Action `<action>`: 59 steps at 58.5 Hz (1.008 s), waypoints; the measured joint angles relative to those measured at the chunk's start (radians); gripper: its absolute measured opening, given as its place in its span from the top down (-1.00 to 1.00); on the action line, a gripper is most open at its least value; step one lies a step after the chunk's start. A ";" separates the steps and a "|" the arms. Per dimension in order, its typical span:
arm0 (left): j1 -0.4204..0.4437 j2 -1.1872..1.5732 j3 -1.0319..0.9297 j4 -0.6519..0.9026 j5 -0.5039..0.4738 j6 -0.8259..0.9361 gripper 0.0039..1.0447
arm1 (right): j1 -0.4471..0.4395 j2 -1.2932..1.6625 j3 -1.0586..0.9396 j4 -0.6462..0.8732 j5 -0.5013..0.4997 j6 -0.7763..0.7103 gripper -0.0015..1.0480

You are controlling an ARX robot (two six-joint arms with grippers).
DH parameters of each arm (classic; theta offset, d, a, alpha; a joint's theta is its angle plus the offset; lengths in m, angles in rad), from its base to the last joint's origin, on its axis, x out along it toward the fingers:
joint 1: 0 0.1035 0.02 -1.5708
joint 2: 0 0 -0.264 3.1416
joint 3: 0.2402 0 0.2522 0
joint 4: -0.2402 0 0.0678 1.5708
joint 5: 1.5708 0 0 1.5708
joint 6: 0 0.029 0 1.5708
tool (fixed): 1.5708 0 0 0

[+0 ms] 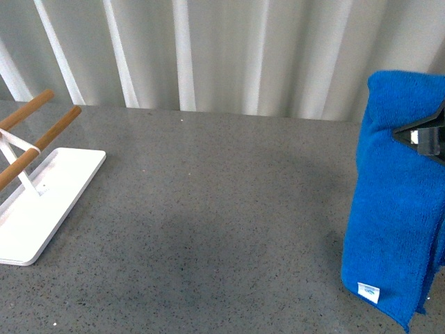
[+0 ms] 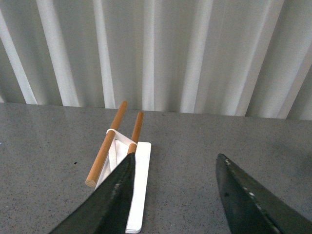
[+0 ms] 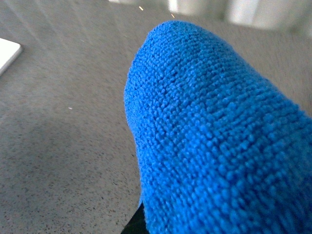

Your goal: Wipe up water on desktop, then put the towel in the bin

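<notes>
— Blue loops of the towel (image 3: 214, 146) fill most of the right wrist view, close enough to show the weave. What holds it?
— That's the right gripper (image 1: 417, 132), at the right edge of the front view. Only a black and white piece of it shows through the cloth. The fabric puckers in at its tip, so it is clamped on the towel.
— And the cloth from there?
— It drapes over the gripper and hangs down the right side of the frame, with a white label (image 1: 368, 292) at the lower corner. Whether its hem touches the desktop (image 1: 208, 229) I cannot tell.
— The other arm?
— On the left gripper (image 2: 175, 161) the two dark fingers (image 2: 117, 195) stand spread apart over the speckled grey surface, with nothing between them.
— Beyond it?
— A white rack (image 1: 49, 202) with two wooden rods (image 1: 42, 136) sits at the left edge of the front view, well apart from the towel. A pale ribbed backdrop (image 1: 208, 49) runs across the top.
</notes>
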 joint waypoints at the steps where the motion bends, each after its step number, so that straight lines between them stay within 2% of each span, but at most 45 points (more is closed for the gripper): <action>1: 0.000 0.000 0.000 0.000 0.000 0.000 -0.06 | -0.002 0.010 0.011 -0.014 0.003 0.013 0.92; 9: 0.000 0.000 0.000 0.000 0.000 0.000 -0.47 | -0.026 0.153 0.123 -0.158 0.053 0.104 0.92; 18: 0.000 0.000 0.000 0.000 0.000 0.001 -0.91 | -0.024 0.274 0.178 -0.198 0.098 0.137 0.92; 22: 0.000 0.000 0.000 0.000 0.000 0.002 -0.86 | -0.015 0.326 0.200 -0.201 0.110 0.138 0.92; 41: 0.000 0.000 0.000 0.000 0.000 0.002 -0.88 | 0.030 0.552 0.304 -0.190 0.172 0.171 0.92; 59: 0.000 0.000 0.000 0.000 0.000 0.002 -0.88 | -0.034 0.587 0.350 -0.192 0.180 0.157 0.92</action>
